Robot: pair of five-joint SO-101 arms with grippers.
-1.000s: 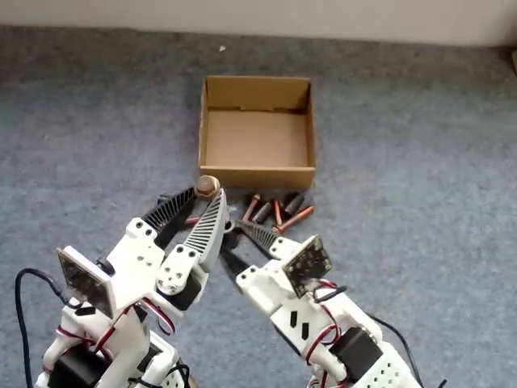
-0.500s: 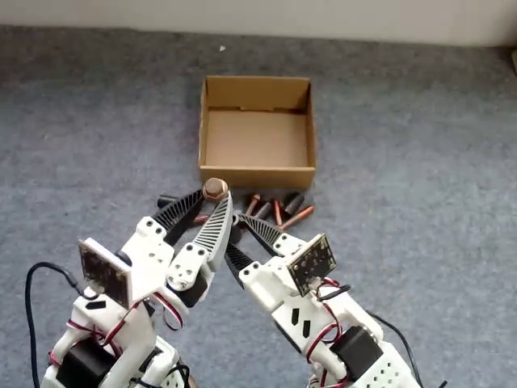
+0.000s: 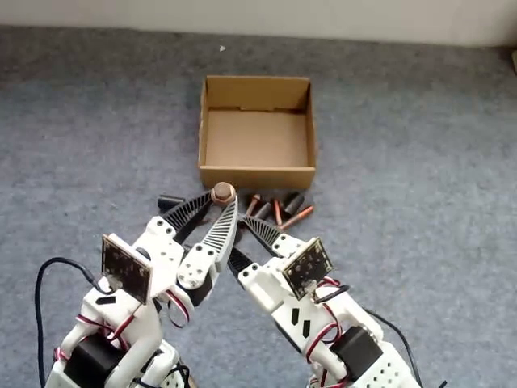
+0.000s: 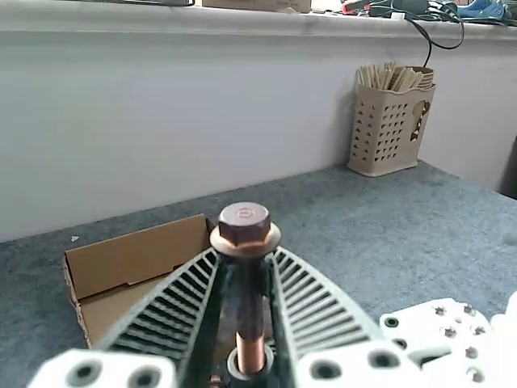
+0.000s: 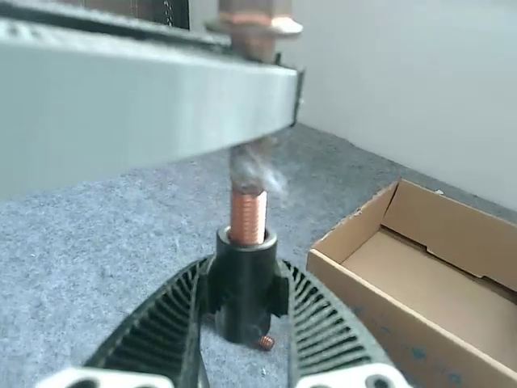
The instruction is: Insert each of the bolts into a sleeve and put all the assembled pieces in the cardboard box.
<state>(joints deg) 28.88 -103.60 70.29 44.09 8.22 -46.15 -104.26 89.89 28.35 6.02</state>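
Mating a bolt (image 4: pixel 245 228) to a sleeve (image 5: pixel 242 252) is judged to be the step in hand. The left gripper (image 3: pixel 218 204) pinches the bolt by its shank just under the flanged head, held upright with the head uppermost. The right gripper (image 5: pixel 242 281) clamps the black sleeve, also upright, directly beneath it. In the right wrist view the copper threaded end stands in the sleeve's mouth, with most of the shank exposed above the rim. How deep the tip sits cannot be told. Both pieces are held above the grey carpet (image 3: pixel 420 162), just on the near side of the cardboard box (image 3: pixel 257 175), whose floor shows bare. Loose bolts and sleeves (image 3: pixel 279 210) lie in a cluster against the box's near wall, to the right of the grippers. One further black sleeve (image 3: pixel 169 200) lies to the left of them. Assessment: the task is at an early stage, with no assembled piece in the box. The next move calls for pressing bolt and sleeve together along one shared axis, both kept vertical. Any tilt risks the thread binding at the rim or the sleeve twisting in its grip
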